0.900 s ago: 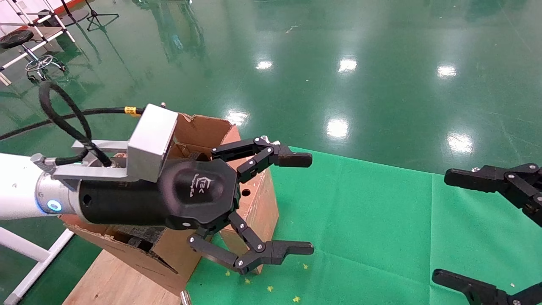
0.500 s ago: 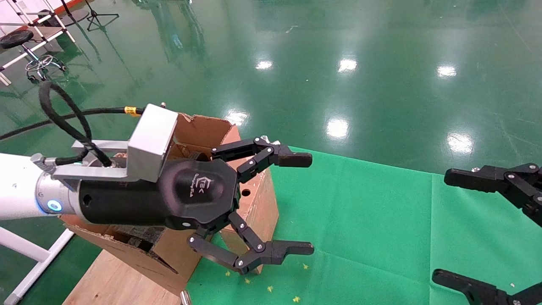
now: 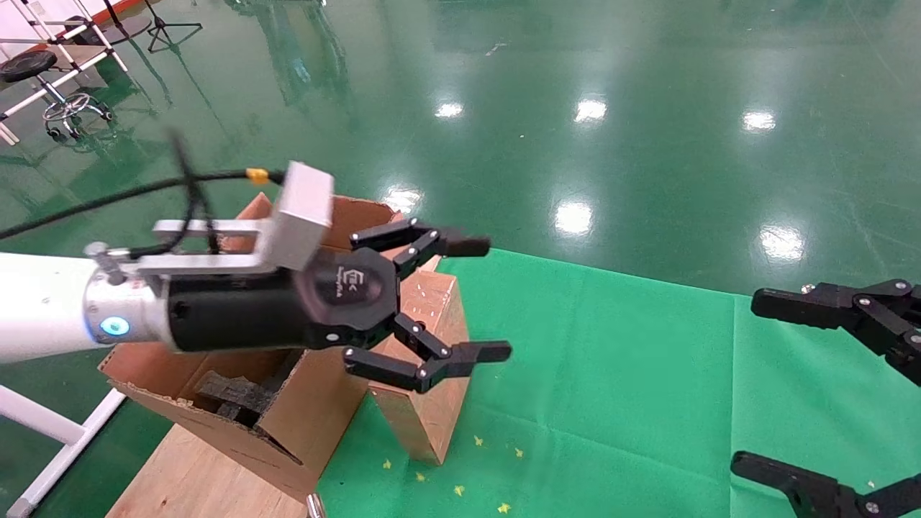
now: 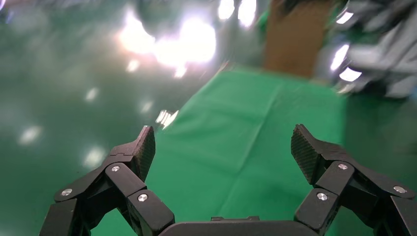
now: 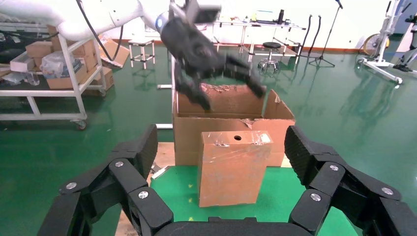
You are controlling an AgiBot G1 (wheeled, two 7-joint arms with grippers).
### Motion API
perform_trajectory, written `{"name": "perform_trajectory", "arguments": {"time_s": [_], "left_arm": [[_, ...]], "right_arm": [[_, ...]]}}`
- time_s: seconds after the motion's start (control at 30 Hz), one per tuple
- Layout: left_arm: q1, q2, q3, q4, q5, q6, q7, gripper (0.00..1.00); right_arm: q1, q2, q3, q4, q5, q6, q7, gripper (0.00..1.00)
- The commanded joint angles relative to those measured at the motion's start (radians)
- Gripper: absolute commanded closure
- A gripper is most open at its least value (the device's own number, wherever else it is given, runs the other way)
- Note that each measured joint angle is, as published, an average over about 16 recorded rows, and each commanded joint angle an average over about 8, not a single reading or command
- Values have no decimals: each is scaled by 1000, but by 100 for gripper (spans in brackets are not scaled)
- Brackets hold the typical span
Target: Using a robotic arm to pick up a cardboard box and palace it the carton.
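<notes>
Left claw [image 3: 471, 298] lowered and pulled back, spread wide and empty, cardboard box [image 3: 424, 374] just below it

Bright overhead glare — motion blur

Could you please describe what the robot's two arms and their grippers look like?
The left arm is white with a silver wrist, a glowing blue ring light, a black cylindrical hand bearing a white logo, a grey box-shaped camera and a black cable with a yellow tag. The left gripper and right gripper are black, linked two-finger designs with silver rivets.
</notes>
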Motion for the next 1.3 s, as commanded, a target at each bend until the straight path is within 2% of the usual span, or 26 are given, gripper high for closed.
{"name": "perform_trajectory", "arguments": {"time_s": [0.03,0.3,0.47,0.67,0.83,1.1,1.3], "left_arm": [[-2,-10,11,-5,29,-28,-22,0],[-22,-21,30,-22,84,-66,-41,0],[-86,-22,77,-47,241,-139,-131,0],[-216,1,168,-59,495,-189,-350,0],[-332,37,232,-62,666,-159,-567,0],[-476,110,316,-63,828,-19,-913,0],[-531,157,362,-65,904,60,-1061,0]], "right_arm": [[0,0,0,0,0,0,0,100],[0,0,0,0,0,0,0,100],[0,0,0,-1,0,0,0,100],[0,0,0,-1,0,0,0,100],[0,0,-1,-1,0,0,0,100],[0,0,-1,-1,0,0,-1,100],[0,0,-1,-1,1,0,-1,100]]}}
